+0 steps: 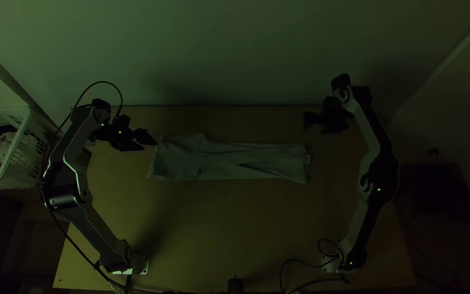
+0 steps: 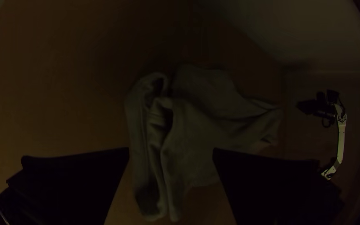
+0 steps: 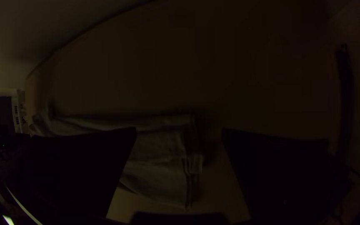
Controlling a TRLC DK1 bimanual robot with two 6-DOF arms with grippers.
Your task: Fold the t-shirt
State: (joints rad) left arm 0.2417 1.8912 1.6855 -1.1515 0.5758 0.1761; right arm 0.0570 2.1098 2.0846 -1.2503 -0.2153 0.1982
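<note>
The grey t-shirt [image 1: 229, 160] lies as a long folded strip across the upper middle of the table, wider and rumpled at its left end. My left gripper [image 1: 149, 142] is open just beyond that left end, apart from the cloth in the top view. My right gripper [image 1: 307, 121] is up and to the right of the strip's right end. In the left wrist view the left gripper [image 2: 171, 154] has its fingers wide apart, with the shirt [image 2: 201, 121] between and beyond them. In the right wrist view the right gripper [image 3: 179, 135] stands open, the layered shirt end [image 3: 159, 166] partly behind one finger.
A white basket [image 1: 20, 158] holding cloth stands left of the table. The wooden table [image 1: 229, 228] has bare surface in front of the shirt. Cables [image 1: 300, 267] lie near the right arm's base, and a wall rises behind the far edge.
</note>
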